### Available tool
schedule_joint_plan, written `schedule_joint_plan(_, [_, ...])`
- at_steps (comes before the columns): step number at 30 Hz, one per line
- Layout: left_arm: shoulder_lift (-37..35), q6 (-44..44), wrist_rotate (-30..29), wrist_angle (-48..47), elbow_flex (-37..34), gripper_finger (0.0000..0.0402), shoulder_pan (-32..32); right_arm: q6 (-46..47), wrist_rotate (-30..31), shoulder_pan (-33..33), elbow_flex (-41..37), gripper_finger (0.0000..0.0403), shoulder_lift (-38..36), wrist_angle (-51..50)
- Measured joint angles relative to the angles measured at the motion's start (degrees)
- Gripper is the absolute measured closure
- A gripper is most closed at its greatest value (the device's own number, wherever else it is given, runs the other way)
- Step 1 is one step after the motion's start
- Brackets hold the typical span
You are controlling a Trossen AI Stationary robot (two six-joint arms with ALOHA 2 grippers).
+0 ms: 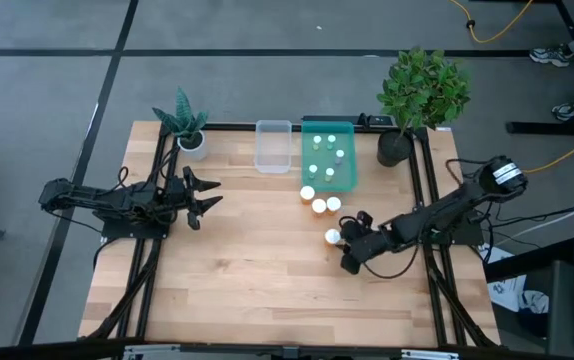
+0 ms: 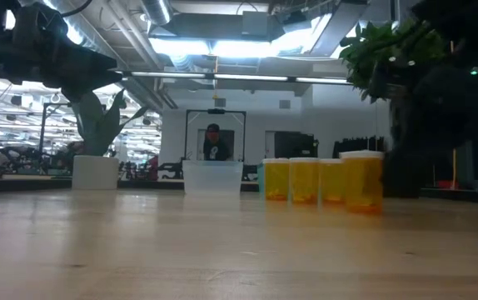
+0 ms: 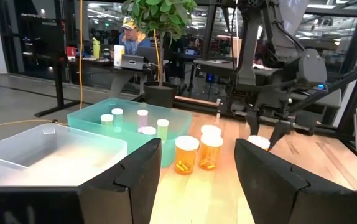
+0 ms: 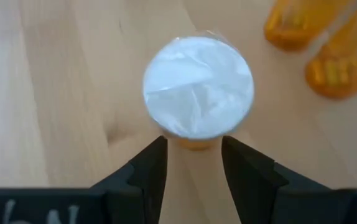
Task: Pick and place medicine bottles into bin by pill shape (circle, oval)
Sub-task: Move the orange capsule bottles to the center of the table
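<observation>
You have the right gripper [image 1: 343, 240] poised over the lone orange bottle [image 1: 333, 237], which stands on the bench [image 1: 247, 260] apart from the three bottles [image 1: 319, 199] beside the teal bin [image 1: 312, 178]; bring the open fingers [image 4: 142, 168] down evenly on either side of its body below the white cap, then close gently so it does not tip. The right arm reaches in low from the potted-plant side with its wrist angled down at the cap, while the left gripper [image 1: 207, 193] waits with fingers apart, well away from the teal bin, past the clear bin [image 1: 273, 146].
</observation>
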Motion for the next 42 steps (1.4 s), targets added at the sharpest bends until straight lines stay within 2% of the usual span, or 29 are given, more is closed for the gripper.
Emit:
schedule_joint_plan(6, [0.0,0.0,0.0,0.0,0.0,0.0206,0.0,-0.8,5.5,-1.5,2.9,0.0249,5.3,3.3])
schedule_joint_plan(11, [0.0,0.0,0.0,-0.1,0.0,0.0206,0.0,-6.7,9.1,-6.3,7.1,0.0249,9.8,3.1])
schedule_joint_plan(21, [0.0,0.0,0.0,-0.3,0.0,0.0206,0.0,-16.7,8.2,-14.4,13.6,0.0249,14.9,3.4])
schedule_joint_plan(29, [0.0,0.3,0.0,-0.4,0.0,0.0206,0.0,-26.0,0.1,-15.2,20.2,0.0249,15.1,3.0])
schedule_joint_plan(33, [0.0,0.2,0.0,-0.4,0.0,0.0206,0.0,-24.0,-0.2,-13.9,23.4,0.0249,13.1,-7.0])
schedule_joint_plan(42, [0.0,0.3,0.0,-0.5,0.0,0.0206,0.0,-6.6,-3.5,-6.5,25.8,0.0249,6.0,-39.9])
